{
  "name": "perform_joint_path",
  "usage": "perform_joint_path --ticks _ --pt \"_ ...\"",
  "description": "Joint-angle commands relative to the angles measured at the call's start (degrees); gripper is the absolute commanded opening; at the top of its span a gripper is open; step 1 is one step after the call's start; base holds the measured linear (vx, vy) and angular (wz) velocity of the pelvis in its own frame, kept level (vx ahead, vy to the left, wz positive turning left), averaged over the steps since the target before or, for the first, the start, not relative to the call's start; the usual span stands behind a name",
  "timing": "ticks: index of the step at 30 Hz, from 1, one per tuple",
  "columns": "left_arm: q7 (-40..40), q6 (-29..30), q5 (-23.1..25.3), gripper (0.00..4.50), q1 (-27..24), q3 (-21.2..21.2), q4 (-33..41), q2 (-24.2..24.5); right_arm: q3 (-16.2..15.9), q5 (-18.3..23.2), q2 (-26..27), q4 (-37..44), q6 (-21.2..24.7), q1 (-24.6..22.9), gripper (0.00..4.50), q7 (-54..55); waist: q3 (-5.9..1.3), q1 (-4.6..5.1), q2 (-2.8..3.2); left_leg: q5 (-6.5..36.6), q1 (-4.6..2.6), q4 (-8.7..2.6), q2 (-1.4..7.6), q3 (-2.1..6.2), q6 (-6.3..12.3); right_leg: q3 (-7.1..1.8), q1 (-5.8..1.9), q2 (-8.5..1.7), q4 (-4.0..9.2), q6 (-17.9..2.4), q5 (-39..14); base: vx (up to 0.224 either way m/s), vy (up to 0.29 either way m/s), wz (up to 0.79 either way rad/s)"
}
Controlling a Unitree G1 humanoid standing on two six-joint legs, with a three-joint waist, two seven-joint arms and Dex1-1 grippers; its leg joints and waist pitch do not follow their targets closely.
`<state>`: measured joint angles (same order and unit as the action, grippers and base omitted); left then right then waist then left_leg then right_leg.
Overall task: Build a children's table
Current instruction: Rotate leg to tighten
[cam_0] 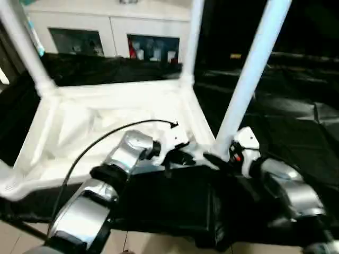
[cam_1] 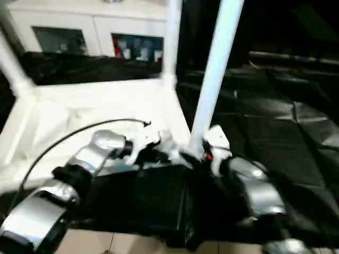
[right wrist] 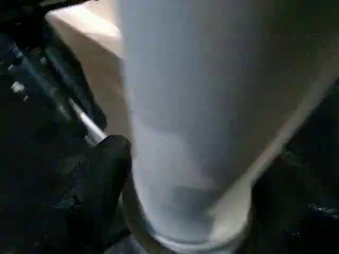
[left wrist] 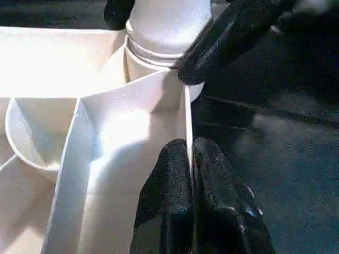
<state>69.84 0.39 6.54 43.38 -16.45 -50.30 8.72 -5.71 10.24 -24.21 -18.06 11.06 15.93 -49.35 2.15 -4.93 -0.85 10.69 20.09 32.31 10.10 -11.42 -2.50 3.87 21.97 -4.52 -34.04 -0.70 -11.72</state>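
Note:
The white tabletop [cam_0: 100, 124] lies upside down, ribbed underside up, on a black cover. Two white legs stand in its far corner sockets, one at the left [cam_0: 24, 50] and one at the right [cam_0: 193, 37]. A third leg [cam_0: 249, 74] rises from the near right socket [left wrist: 159, 69], leaning slightly right. My right gripper [cam_0: 218, 157] is shut on this leg just above its flared end, one finger [right wrist: 100, 174] against its side. My left gripper [left wrist: 190, 151] is shut on the tabletop's thin side wall, close beside that socket.
A white glass-door cabinet [cam_0: 106, 29] stands behind the work. Black sheeting [cam_0: 280, 121] covers the surface to the right and front. A thin black cable [cam_0: 100, 140] arcs over my left forearm. Light floor [cam_0: 159, 246] shows below the near edge.

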Motion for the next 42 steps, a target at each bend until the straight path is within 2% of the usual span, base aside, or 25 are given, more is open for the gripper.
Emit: perform_joint_path --ticks 1,5,7,8,9,12,20,23,24,25,26,27,28,29,30,31,32,33,34,37,38,42 --pt "3.3 -0.7 -2.9 0.0 -2.0 0.0 0.2 -0.8 -0.4 0.6 -0.9 1.3 0.6 -0.4 3.58 -2.1 -2.38 0.03 -1.38 10.2 -0.09 -3.1 3.6 1.43 5.69 -2.98 -2.31 -4.85 4.58 -12.3 -12.8 0.0 0.0 0.0" --pt "3.6 -0.7 -2.8 0.0 -2.3 0.1 0.7 -0.5 -1.7 0.7 -1.6 1.9 1.2 -0.6 3.58 -4.4 -2.44 -0.08 -1.37 9.6 -0.05 -3.1 3.57 1.48 5.4 -2.98 -2.38 -4.8 4.55 -11.6 -13.1 0.0 0.0 0.0" --pt "3.6 -0.7 -2.8 0.0 -2.4 0.1 0.8 -0.5 -1.8 0.8 -1.6 1.8 1.1 -0.6 3.33 -4.4 -2.47 -0.08 -1.37 9.1 -0.03 -3.09 3.58 1.51 5.53 -2.95 -2.36 -4.82 4.45 -11.7 -12.4 0.0 0.0 0.0" --pt "3.6 -0.4 -2.9 0.0 -2.6 0.1 1.2 -0.4 -1.7 1.3 -1.5 2.1 1.5 -0.7 3.23 -4.8 -2.52 -0.05 -1.87 8.9 0.03 -3.01 3.53 1.44 5.67 -2.93 -2.43 -4.82 4.42 -11.7 -12.1 0.0 0.0 0.0" --pt "3.7 -0.1 -3.0 0.0 -2.8 0.1 1.8 -0.3 -1.6 1.7 -1.2 2.3 1.9 -0.8 3.23 -5.2 -2.53 -0.18 -1.52 8.5 -0.02 -3.05 3.58 1.5 5.67 -2.94 -2.38 -4.87 4.34 -11.8 -12.0 0.0 0.0 0.0" --pt "3.8 0.0 -3.0 0.0 -2.9 0.2 2.0 -0.3 -1.6 2.1 -0.9 2.3 2.1 -0.7 2.83 -5.6 -2.51 -0.14 -1.55 8.4 0.02 -3.01 3.55 1.47 5.82 -2.92 -2.38 -4.84 4.32 -11.9 -11.7 0.0 0.0 0.0" --pt "3.2 0.9 -2.3 0.0 -3.2 -0.1 2.2 0.0 -1.3 1.9 0.5 1.7 3.1 -1.1 2.7 -3.8 -2.51 -0.1 -1.57 8.2 0.02 -2.98 3.47 1.45 5.74 -2.89 -2.37 -4.75 4.29 -11.7 -11.8 0.0 0.0 0.0" --pt "-1.7 2.7 -1.2 0.0 -2.3 0.6 0.4 -1.4 0.4 -0.8 3.8 -2.8 3.8 0.2 2.69 6.2 -2.37 0.07 -1.48 9.3 -0.01 -3.16 3.49 1.54 4.79 -2.85 -2.21 -4.85 4.55 -11.2 -14.4 0.0 0.0 0.0" --pt "-2.9 3.1 -1.0 0.0 -2.1 0.7 0.0 -1.7 0.9 -1.5 4.7 -3.9 3.8 0.5 2.69 8.7 -2.16 0.34 -1.39 11.1 -0.15 -3.32 3.34 1.59 3.76 -2.75 -1.91 -4.85 5.07 -10.4 -18.4 0.0 0.0 0.0" --pt "-6.4 3.6 -0.2 0.0 -1.2 0.9 -1.4 -2.7 2.5 -2.0 7.0 -5.8 4.5 1.1 2.69 14.7 -2.18 0.63 -1.48 11.8 -0.11 -3.5 3.3 1.8 2.62 -2.7 -1.99 -4.88 5.25 -9.3 -21.5 0.0 0.0 0.0" --pt "-10.2 4.4 0.7 0.0 -0.3 1.0 -2.9 -3.8 4.3 -2.4 9.5 -7.5 5.4 1.7 2.69 20.9 -2.19 0.76 -1.32 12.2 -0.14 -3.66 3.4 1.9 2.13 -2.73 -1.91 -4.9 5.35 -9.0 -22.2 0.0 0.0 0.0" --pt "-11.5 4.7 1.0 0.0 0.1 1.1 -3.3 -4.2 4.9 -2.5 10.3 -8.0 5.8 1.9 2.69 22.9 -2.22 0.91 -1.15 12.9 -0.28 -3.76 3.53 2.01 1.5 -2.8 -1.75 -4.95 5.39 -8.9 -22.6 0.0 0.0 0.0" --pt "-14.6 5.3 1.5 0.0 0.8 1.3 -4.5 -5.3 6.5 -2.1 12.4 -9.0 6.6 2.4 2.69 27.1 -2.2 1.54 -1.19 15.3 -0.64 -3.87 3.57 2.07 0.24 -2.87 -1.46 -4.81 5.66 -8.9 -23.3 0.0 0.0 0.0" --pt "-16.3 5.7 1.7 0.0 1.3 1.5 -5.1 -5.9 7.4 -1.7 13.6 -9.5 7.2 2.7 2.69 29.3 -2.33 1.52 -1.21 15.7 -0.85 -3.87 3.66 2.12 0.1 -2.92 -1.43 -4.91 5.59 -9.1 -22.2 0.0 0.0 0.0" --pt "-20.2 6.9 1.6 0.0 2.3 2.2 -6.5 -7.6 8.2 -2.2 16.0 -10.8 7.1 3.6 2.69 34.0 -2.28 1.71 -0.93 15.9 -0.65 -3.92 3.6 2.14 0.2 -3.04 -1.5 -4.78 5.4 -9.6 -20.5 0.0 0.0 0.0" --pt "-20.8 7.1 1.6 0.0 2.4 2.4 -6.8 -7.9 8.3 -2.3 16.4 -11.0 7.1 3.7 2.69 34.7 -2.28 1.82 -1.2 16.4 -0.79 -3.86 3.44 2.0 0.05 -3.1 -1.25 -4.71 5.57 -9.8 -20.0 0.0 0.0 0.0" --pt "-24.5 7.4 1.6 0.0 3.3 2.9 -8.0 -9.6 7.6 -3.3 18.9 -12.0 6.6 4.8 2.69 37.7 -2.25 1.76 -0.96 16.6 -0.7 -3.87 3.33 2.05 0.1 -3.08 -1.4 -4.76 5.57 -9.7 -20.3 0.0 0.0 0.0" --pt "-24.5 7.4 1.6 0.0 3.3 2.9 -8.0 -9.6 7.6 -3.3 18.9 -12.0 6.6 4.8 2.69 37.7 -2.29 1.92 -1.0 16.6 -0.54 -3.82 3.25 1.98 0.26 -3.14 -1.36 -4.8 5.62 -9.6 -20.4 0.0 0.0 0.0" --pt "-26.0 6.8 1.6 0.0 3.9 3.0 -8.7 -10.7 6.0 -4.1 20.8 -11.8 6.0 5.3 2.69 37.8 -2.36 1.8 -0.96 16.1 -0.59 -3.82 3.3 2.0 0.4 -3.16 -1.49 -4.75 5.68 -9.2 -19.8 0.0 0.0 0.0" --pt "-26.5 6.0 1.5 0.0 4.3 3.1 -9.4 -11.5 4.3 -4.7 21.9 -11.3 5.4 5.5 2.69 36.9 -2.37 1.62 -1.03 15.3 -0.51 -3.72 3.22 1.91 1.26 -3.2 -1.63 -4.76 5.61 -9.1 -18.6 0.0 0.0 0.0" --pt "-26.4 5.8 1.5 0.0 4.5 3.1 -9.6 -11.6 3.7 -5.2 22.1 -11.1 4.7 5.5 3.24 36.5 -2.43 1.59 -1.08 14.6 -0.35 -3.74 3.22 1.92 1.57 -3.18 -1.8 -4.76 5.49 -9.1 -17.8 0.0 0.0 0.0" --pt "-23.8 2.8 1.6 0.0 4.2 2.4 -9.6 -10.9 2.2 -6.7 20.5 -9.9 2.6 5.3 3.47 35.0 -2.32 1.55 -1.06 15.0 -0.34 -3.8 3.24 1.96 1.95 -3.13 -1.77 -4.84 5.7 -8.7 -19.4 0.0 0.0 0.0"
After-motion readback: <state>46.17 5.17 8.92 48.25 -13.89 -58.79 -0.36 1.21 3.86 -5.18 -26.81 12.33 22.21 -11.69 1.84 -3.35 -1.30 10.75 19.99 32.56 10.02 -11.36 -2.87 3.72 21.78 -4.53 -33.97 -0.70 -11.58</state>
